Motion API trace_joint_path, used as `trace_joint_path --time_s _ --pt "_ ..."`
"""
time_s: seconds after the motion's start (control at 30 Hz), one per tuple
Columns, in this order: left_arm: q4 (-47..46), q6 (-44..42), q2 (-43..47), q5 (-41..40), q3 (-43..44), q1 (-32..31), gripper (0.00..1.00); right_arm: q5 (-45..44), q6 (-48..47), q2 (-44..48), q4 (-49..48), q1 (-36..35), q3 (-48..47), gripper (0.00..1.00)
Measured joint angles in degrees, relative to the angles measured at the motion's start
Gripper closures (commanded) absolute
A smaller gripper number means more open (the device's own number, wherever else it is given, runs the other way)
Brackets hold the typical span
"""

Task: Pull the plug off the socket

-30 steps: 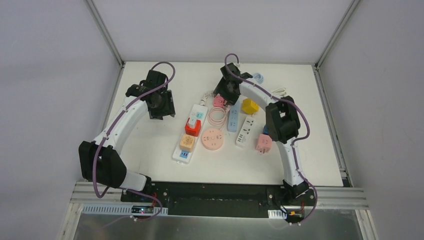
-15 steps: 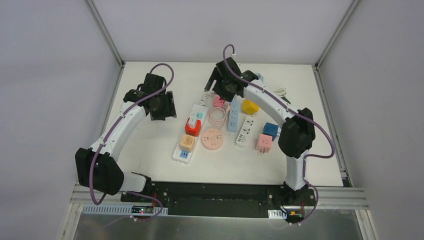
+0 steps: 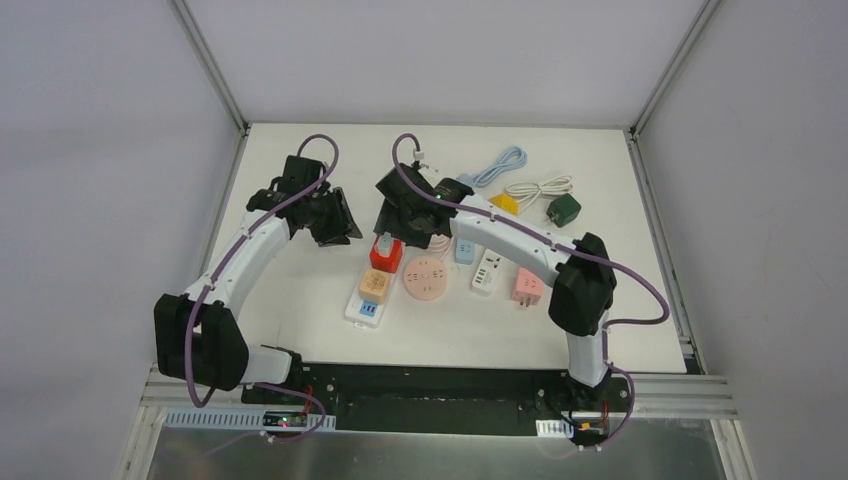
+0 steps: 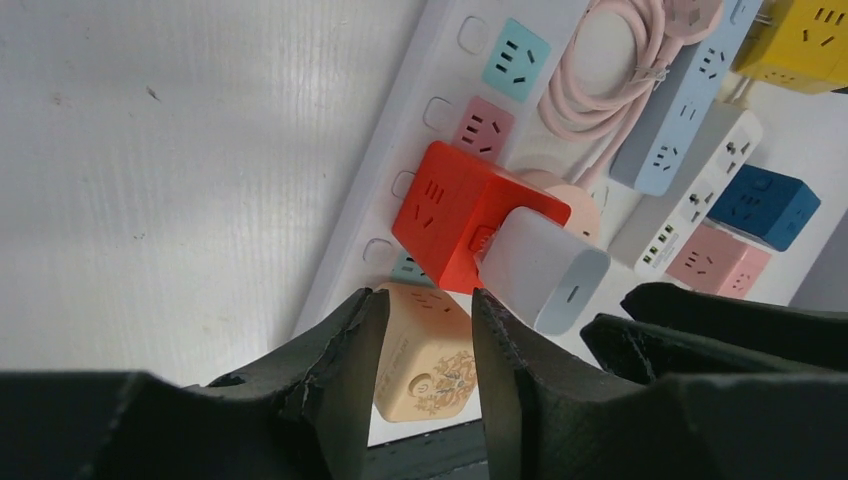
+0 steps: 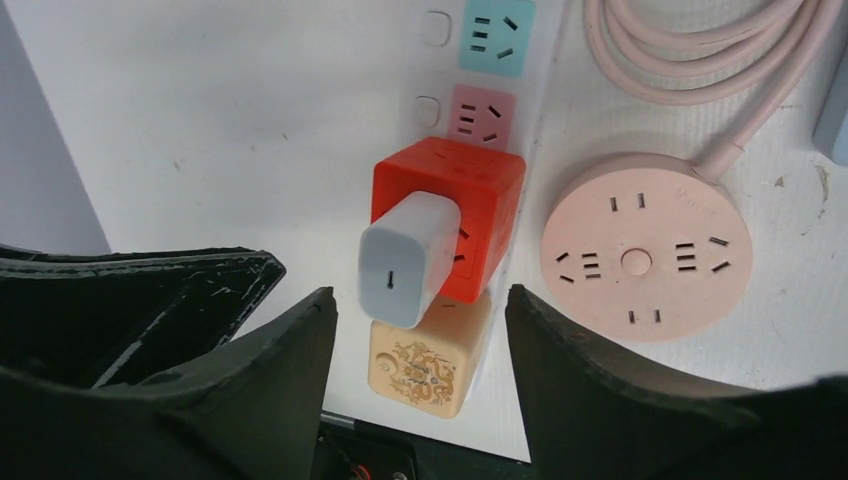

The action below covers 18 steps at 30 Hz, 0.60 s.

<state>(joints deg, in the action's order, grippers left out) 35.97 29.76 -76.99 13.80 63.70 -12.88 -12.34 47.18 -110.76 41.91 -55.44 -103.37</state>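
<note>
The right gripper [image 5: 420, 298] was seen wide open with nothing held. It was hung over the white plug [image 5: 405, 258], which was framed between the two fingers; no contact could be made out. The plug was seated in one face of the red cube socket [image 5: 470, 200] and stuck out toward the wrist camera. The red cube was itself plugged into the white power strip [image 5: 437, 70], just beside a pink outlet. A beige cube adapter [image 5: 428, 365] was set near the red one on the same strip. The left gripper [image 4: 428, 300] was parted only narrowly and was empty, held above the table [image 4: 180, 170] near the strip's left side. A round pink socket [image 5: 645, 250] was laid just right of the strip, with its pink cable [image 5: 700, 70] coiled beyond it.
</note>
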Motion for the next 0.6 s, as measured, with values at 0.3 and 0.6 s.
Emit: trace_joint_path --time_s 0.3,0.6 --pt "-7.02 7.43 -2.36 11.5 -7.85 4.37 0.64 -0.39 0.83 -7.39 3.85 -0.24 -7.65 0.43" --pt "-10.23 10.58 -4.9 15.96 -8.37 4.37 0.66 -0.9 0.46 -9.88 5.77 -1.53 -9.29 0.54"
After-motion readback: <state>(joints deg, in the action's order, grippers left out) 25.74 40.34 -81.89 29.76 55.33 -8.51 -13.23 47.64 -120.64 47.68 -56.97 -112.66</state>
